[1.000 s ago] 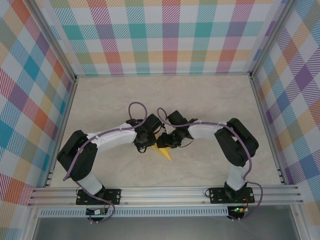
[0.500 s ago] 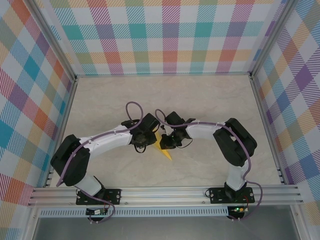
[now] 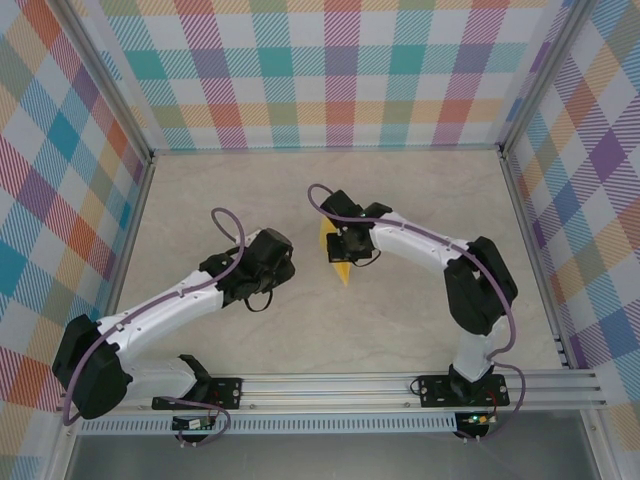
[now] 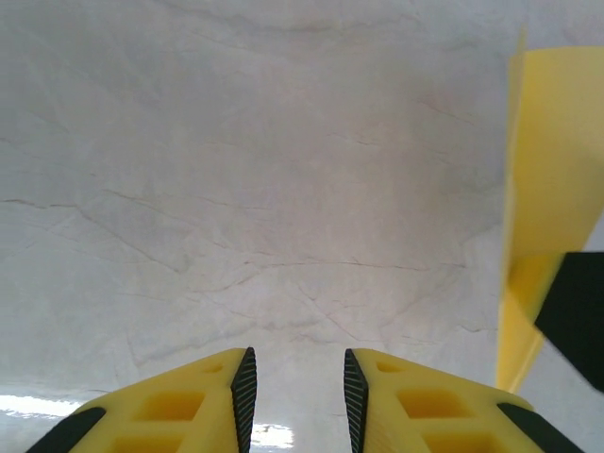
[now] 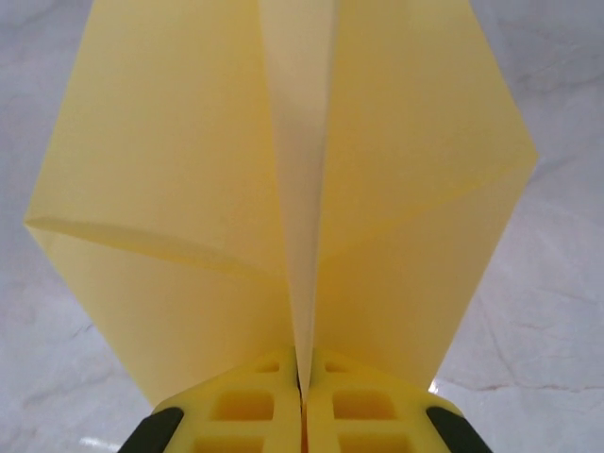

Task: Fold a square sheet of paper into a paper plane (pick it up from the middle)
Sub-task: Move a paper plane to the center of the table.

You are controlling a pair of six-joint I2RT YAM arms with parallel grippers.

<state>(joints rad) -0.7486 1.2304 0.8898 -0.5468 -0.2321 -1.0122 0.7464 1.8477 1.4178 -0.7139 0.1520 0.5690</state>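
Yellow paper, creased down its centre with a wing spreading to either side, fans out ahead of the right gripper [image 5: 302,385] on my right wrist feed. This is the paper plane [image 5: 283,189], and the two yellow fingers are pressed together on its centre fold with no gap between them. From the top camera I see it near the middle of the pale marble-look table [image 3: 420,200], its pointed end toward the arm bases, with the right arm reaching in from the right. I cannot tell whether it touches the surface. The left gripper [image 4: 298,382] sits apart from it, off to the left, its jaws narrowly parted over bare table with nothing between them. On the left wrist feed the plane shows at the right edge, clear of those fingers.
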